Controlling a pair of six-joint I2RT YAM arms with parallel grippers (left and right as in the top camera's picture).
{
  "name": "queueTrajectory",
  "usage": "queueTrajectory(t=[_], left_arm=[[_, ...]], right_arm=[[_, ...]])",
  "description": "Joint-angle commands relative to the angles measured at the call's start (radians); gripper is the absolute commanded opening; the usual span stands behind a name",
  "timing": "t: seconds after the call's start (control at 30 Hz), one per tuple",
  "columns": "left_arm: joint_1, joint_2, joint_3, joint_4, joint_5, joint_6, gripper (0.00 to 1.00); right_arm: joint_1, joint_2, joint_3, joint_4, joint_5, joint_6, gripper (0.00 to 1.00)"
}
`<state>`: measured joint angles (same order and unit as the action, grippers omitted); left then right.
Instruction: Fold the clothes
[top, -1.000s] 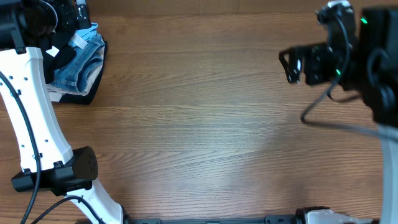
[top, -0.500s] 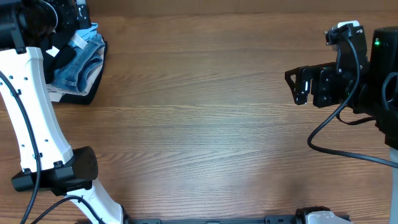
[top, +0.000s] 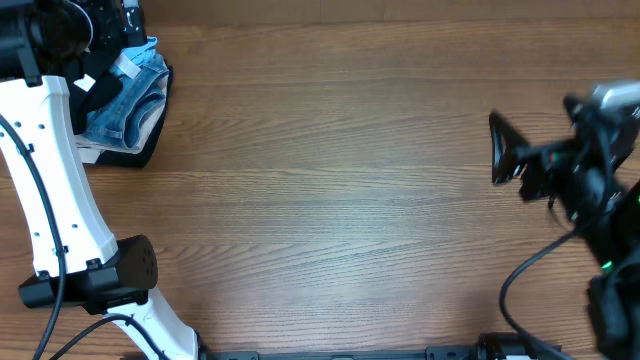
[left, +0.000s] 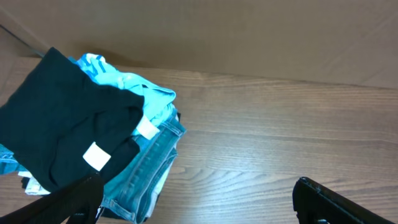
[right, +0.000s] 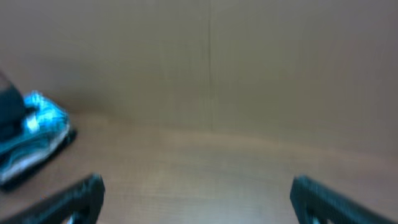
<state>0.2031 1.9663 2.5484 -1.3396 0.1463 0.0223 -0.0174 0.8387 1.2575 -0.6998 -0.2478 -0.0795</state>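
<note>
At far-left corner of wooden table (top: 330, 200): clothes pile (top: 130, 100) (denim, black); left claw (left: 199, 190), right claw (right: 197, 186) spread.

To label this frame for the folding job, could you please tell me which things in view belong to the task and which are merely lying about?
Part of the job:
clothes pile
black garment on top
light blue garment
jeans

Merely there:
wooden table
black cable by the right arm
brown backdrop
</note>
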Motion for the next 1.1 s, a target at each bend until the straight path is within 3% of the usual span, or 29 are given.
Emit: queueTrajectory(t=[0.0, 0.17, 0.3, 0.4, 0.63, 0.87, 1.07], left_arm=[[-0.004, -0.009, 0.008, 0.000, 0.007, -0.003, 1.00], [-0.004, -0.009, 0.008, 0.000, 0.007, -0.003, 1.00], [-0.004, -0.009, 0.008, 0.000, 0.007, -0.003, 1.00], [-0.004, -0.009, 0.008, 0.000, 0.007, -0.003, 1.00], [-0.004, -0.009, 0.008, 0.000, 0.007, -0.003, 1.00], [-0.004, -0.009, 0.008, 0.000, 0.007, -0.003, 1.00], [-0.004, -0.009, 0.008, 0.000, 0.007, -0.003, 1.00]], right_arm=[[-0.023, -0.158, -0.320, 0.166, -0.072, 0.001, 1.00], [-0.023, -0.378, -0.744, 0.459, -0.106, 0.001, 1.00], [-0.021, -0.513, -0.986, 0.669, -0.106, 0.002, 1.00], [-0.021, -0.612, -1.096, 0.703, -0.106, 0.002, 1.00], [-0.021, -0.777, -1.252, 0.684, -0.050, 0.004, 1.00], [-0.017, -0.837, -1.250, 0.627, 0.091, 0.027, 1.00], [-0.017, -0.836, -1.249, 0.631, 0.079, 0.027, 1.00]])
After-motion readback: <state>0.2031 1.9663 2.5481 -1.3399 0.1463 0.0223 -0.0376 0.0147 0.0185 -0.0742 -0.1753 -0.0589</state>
